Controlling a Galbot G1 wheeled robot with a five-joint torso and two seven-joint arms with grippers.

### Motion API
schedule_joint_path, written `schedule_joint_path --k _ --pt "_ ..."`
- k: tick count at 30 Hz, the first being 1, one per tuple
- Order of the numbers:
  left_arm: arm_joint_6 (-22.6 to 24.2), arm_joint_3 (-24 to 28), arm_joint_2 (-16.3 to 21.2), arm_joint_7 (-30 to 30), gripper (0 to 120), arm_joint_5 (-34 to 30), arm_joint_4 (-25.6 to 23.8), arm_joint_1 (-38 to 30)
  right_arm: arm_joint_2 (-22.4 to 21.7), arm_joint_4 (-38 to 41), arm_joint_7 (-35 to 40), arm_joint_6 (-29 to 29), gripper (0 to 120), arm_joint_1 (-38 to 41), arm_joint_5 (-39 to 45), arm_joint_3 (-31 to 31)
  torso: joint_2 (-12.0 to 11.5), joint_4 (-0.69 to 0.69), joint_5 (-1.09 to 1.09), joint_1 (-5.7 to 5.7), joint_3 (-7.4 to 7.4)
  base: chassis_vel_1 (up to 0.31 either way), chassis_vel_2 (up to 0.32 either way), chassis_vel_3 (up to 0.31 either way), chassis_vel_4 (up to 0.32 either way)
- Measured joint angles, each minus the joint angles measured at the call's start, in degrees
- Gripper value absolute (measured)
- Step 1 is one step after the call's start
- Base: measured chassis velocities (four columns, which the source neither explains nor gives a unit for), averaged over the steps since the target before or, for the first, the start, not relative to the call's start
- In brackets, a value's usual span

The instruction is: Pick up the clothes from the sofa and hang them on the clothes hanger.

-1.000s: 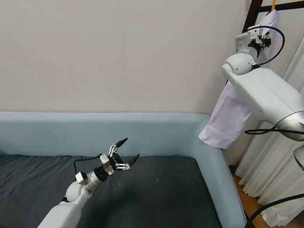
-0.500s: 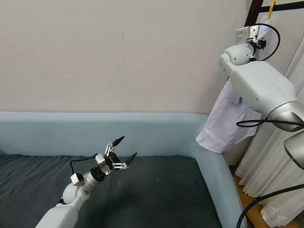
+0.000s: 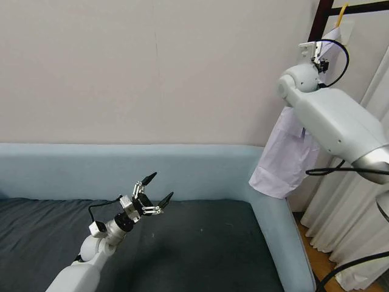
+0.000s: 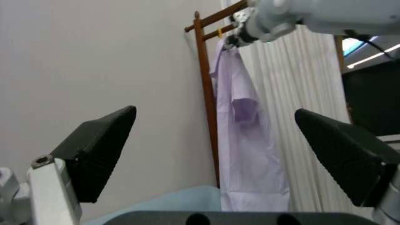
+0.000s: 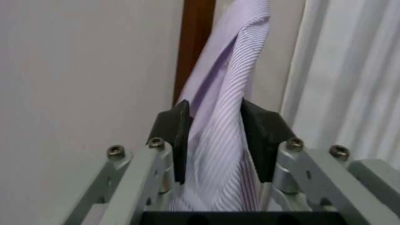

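Shirt [image 3: 282,161] up at the wooden hanger stand [image 3: 321,21], right hand [image 5: 216,123] opening around its fabric, release under way; left hand [image 3: 150,190] idle, spread wide, over the sofa [image 3: 182,167]

Head view: the shirt [image 3: 284,155] has its upper half tucked behind the right arm [image 3: 337,118], and the wooden rack [image 3: 321,17] runs off the top edge. The sofa [image 3: 182,164] gets chopped at the left and bottom. Right wrist view crops the shirt top and bottom too.

Plain beige wall [image 3: 152,73], white pleated curtains [image 3: 346,225] at the right, a strip of wooden floor [image 3: 311,252] beneath
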Motion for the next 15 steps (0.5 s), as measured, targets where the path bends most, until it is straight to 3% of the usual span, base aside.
schedule_joint_path --k 2,5,6,10,11,15 --pt "0.39 0.01 -0.15 -2.22 100 0.17 -0.30 0.21 -1.82 3.66 -0.56 2.16 43 -2.30 -0.11 1.10 0.00 0.00 0.00 0.00 0.00 0.000 0.000 0.000 0.000" --pt "1.26 0.44 -0.47 -12.58 100 0.11 -2.44 1.54 -8.46 16.26 -8.58 13.11 56 -13.14 -0.13 7.85 0.00 -0.03 -0.01 0.00 -0.01 0.000 0.000 0.000 0.000" --pt "1.26 0.44 -0.47 -12.58 100 0.11 -2.44 1.54 -8.46 16.26 -8.58 13.11 56 -13.14 -0.13 7.85 0.00 -0.03 -0.01 0.00 -0.01 0.000 0.000 0.000 0.000" --pt "9.20 -2.05 -1.32 -22.58 100 0.66 -10.15 7.50 -15.40 31.33 -18.97 26.64 75 -35.94 -5.89 21.03 0.01 -0.04 0.04 0.00 -0.01 0.000 0.000 0.000 0.000" --pt "9.20 -2.05 -1.32 -22.58 100 0.66 -10.15 7.50 -15.40 31.33 -18.97 26.64 75 -35.94 -5.89 21.03 0.01 -0.04 0.04 0.00 -0.01 0.000 0.000 0.000 0.000" --pt "11.80 -4.62 -5.23 -33.28 100 8.66 -16.76 14.01 -15.98 38.28 -27.73 34.90 91 -58.28 -11.97 32.73 0.01 -0.09 0.05 -0.01 -0.01 0.000 0.000 0.000 0.000"
